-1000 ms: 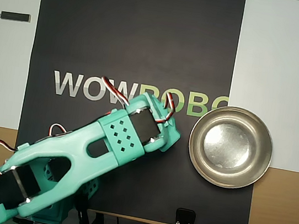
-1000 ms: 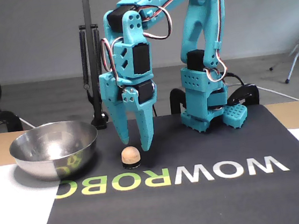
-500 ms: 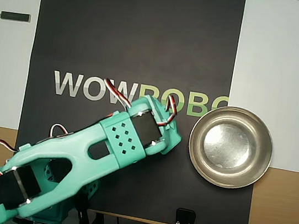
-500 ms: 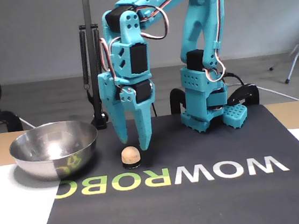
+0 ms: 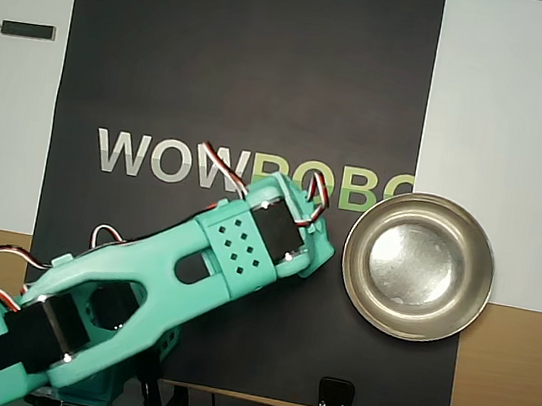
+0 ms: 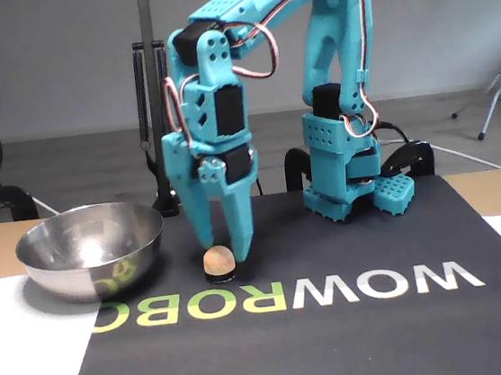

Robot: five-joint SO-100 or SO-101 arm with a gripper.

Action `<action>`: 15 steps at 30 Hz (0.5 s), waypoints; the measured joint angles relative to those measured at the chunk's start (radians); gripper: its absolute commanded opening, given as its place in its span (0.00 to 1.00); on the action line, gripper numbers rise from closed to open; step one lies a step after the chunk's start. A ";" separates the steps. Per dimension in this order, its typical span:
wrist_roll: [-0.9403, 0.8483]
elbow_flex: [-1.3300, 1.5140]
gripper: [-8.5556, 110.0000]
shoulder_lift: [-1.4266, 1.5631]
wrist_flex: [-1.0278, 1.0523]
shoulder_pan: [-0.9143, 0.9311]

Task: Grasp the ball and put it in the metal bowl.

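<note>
Gripper (image 6: 224, 252) is sitting partly open with its tips straddling the ball (image 6: 217, 261) on the black mat (image 6: 358, 338), gripping nothing yet, right of the metal bowl (image 6: 91, 251) in the fixed view; off-centre closing is risking the ball squirting away.

Arm (image 6: 329, 79) bent over, end effector (image 6: 224, 252) down, parted

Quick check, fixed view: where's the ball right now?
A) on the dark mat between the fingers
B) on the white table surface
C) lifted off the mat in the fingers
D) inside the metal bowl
A: in the fixed view the ball sits on the dark mat between the lowered fingers, to the right of the metal bowl, which holds no ball.
</note>
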 measured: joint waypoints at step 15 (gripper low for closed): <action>0.000 0.000 0.59 -0.040 -0.015 0.000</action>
